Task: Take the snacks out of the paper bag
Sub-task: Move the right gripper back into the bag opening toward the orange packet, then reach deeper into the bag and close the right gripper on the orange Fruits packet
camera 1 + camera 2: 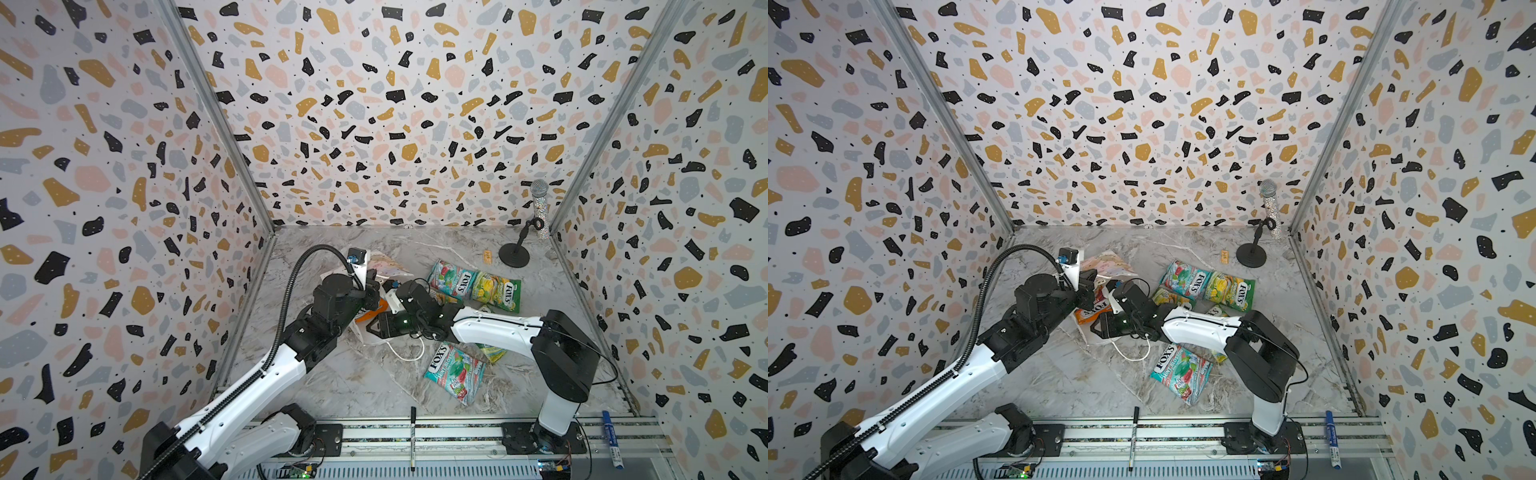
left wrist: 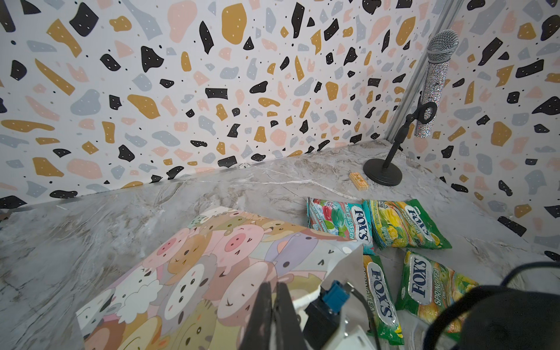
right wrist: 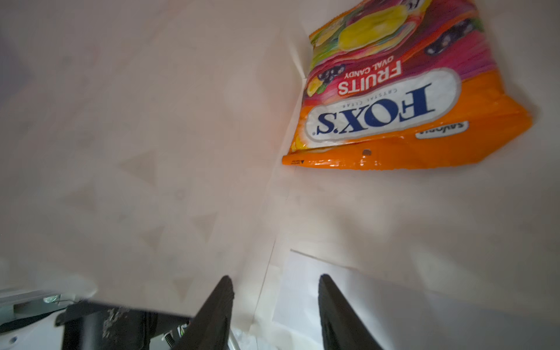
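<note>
We see a white paper gift bag point(image 2: 212, 266) printed with pastel pink, tan and lilac cartoon animals, a glossy orange-and-pink candy packet point(image 3: 394, 100) lettered navy on white, a teal-and-red flat packet point(image 1: 455, 374), a green-and-yellow flat packet point(image 1: 498, 291), a grey-veined marble tabletop point(image 1: 332, 382)

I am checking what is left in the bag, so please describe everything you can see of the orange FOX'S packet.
The orange FOX'S packet is a flat, glossy pouch, orange at its sealed edge and pink with fruit pictures beyond, marked FRUITS OVAL CANDY. It lies inside the paper bag, on its white inner wall beside a fold. The right gripper, open, is apart from it; nothing grips it.
</note>
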`<state>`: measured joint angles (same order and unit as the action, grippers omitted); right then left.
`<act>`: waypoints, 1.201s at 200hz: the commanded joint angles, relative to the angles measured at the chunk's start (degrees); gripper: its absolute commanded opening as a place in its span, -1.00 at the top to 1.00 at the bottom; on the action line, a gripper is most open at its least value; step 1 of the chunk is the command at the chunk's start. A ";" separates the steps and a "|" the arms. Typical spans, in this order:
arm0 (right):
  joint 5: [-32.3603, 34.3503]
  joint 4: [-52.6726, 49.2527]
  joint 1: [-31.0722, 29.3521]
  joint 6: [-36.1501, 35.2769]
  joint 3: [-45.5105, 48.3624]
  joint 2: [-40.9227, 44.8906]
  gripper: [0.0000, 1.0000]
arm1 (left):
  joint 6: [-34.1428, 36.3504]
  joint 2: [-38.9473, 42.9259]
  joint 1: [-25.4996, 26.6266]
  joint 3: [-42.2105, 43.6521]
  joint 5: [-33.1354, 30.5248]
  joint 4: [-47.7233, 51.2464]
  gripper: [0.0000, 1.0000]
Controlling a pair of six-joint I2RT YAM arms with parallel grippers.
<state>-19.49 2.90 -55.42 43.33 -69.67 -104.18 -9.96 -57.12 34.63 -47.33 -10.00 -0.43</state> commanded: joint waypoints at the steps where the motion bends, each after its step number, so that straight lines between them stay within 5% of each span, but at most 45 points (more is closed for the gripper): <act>1: 3.14 -4.70 -0.25 0.18 -4.94 -2.08 -0.03 | -0.66 1.04 0.00 -0.57 -0.70 -2.02 1.00; 112: 13.35 -14.83 0.63 2.89 -16.99 -13.07 -0.15 | -1.32 2.05 0.00 -0.48 0.79 -2.72 1.00; 240: 15.11 -8.64 2.97 12.65 -19.93 -18.40 -0.18 | -1.57 3.98 0.00 0.53 6.48 -5.54 1.00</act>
<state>-5.87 -6.15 -52.47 53.19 -86.56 -120.92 -11.29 -54.24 34.63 -47.18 -4.67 -1.78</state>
